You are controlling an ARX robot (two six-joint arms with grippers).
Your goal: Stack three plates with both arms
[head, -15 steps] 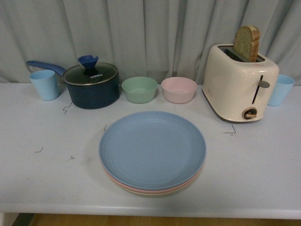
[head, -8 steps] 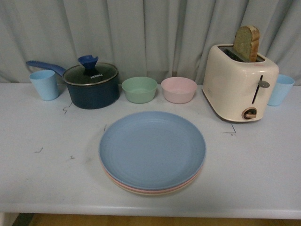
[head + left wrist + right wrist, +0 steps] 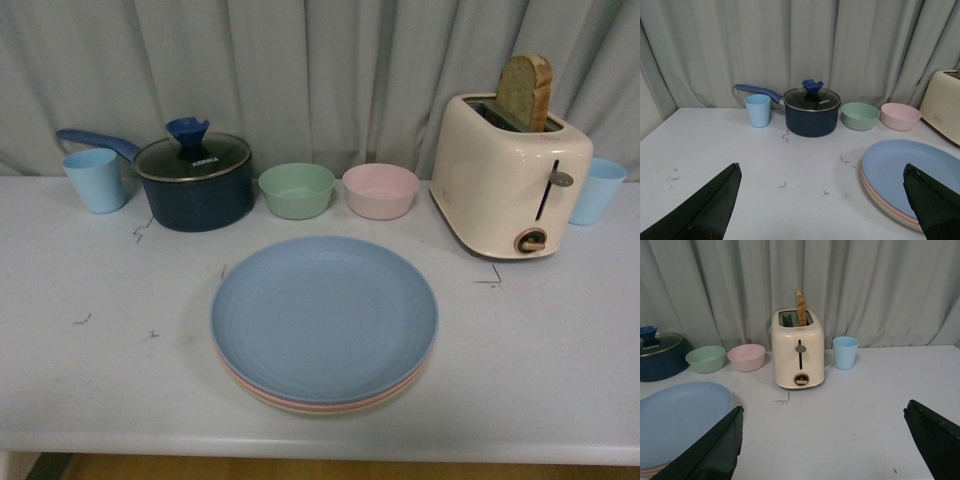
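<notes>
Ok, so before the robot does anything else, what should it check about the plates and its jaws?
1. Blue plate on top of the stack: ok.
2. Pink plate and cream plate beneath it, rims peeking out: ok.
3. Stack lined up evenly: ok, edges nearly match.
4. Left gripper jaws open and empty: ok.
5. Right gripper jaws open and empty: ok.
6. Toaster and pink bowl apart from the stack: ok.

Perhaps staged kitchen: toaster (image 3: 510, 175), saucepan (image 3: 195, 180), curtain (image 3: 320, 70)
</notes>
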